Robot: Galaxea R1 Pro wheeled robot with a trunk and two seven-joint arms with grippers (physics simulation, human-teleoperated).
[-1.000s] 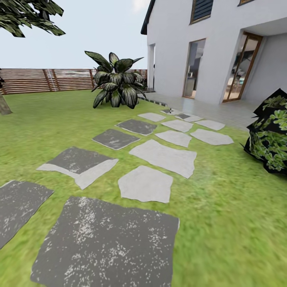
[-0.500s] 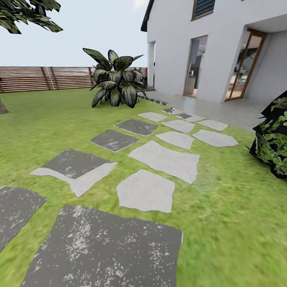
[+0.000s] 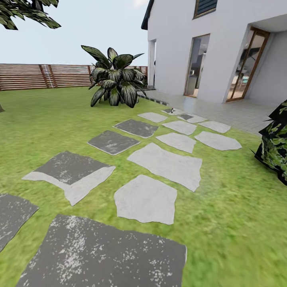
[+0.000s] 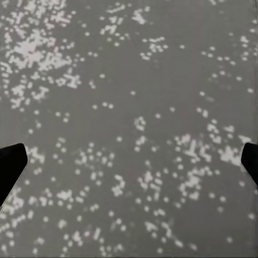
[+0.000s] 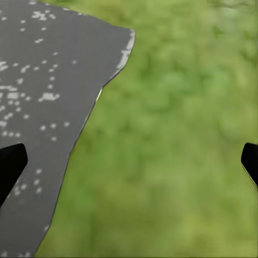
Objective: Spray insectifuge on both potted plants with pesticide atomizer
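The robot is in transit across the garden lawn, and the main risk from here is losing the small dark item that sits at about 12 o'clock on the far end of the stepping-stone path, near the paved terrace. That speck may be the pesticide atomizer, but it is too small to tell — steering on a wrong guess would waste the approach. Whether the two potted plants are the big striped spiky plant at 11 o'clock and the dark leafy shrub at 3 o'clock cannot be made out from here, and spraying on a guess could leave the task undone. The shrub also stands near the path's right side, so a drift toward 3 o'clock could brush the base or right arm against it. Uneven footing between stone and grass might jolt the view as well.

Both arms hang low, pointing down at the ground. The left hand looks straight onto a dark speckled stone, its two black fingertips wide apart at the picture's edges — spread open and holding nothing. The right hand is likewise spread and empty, one fingertip over the edge of a dark stone, the other over grass.

The wooden fence closes the lawn at 10 o'clock; the white house rises at 1 o'clock.
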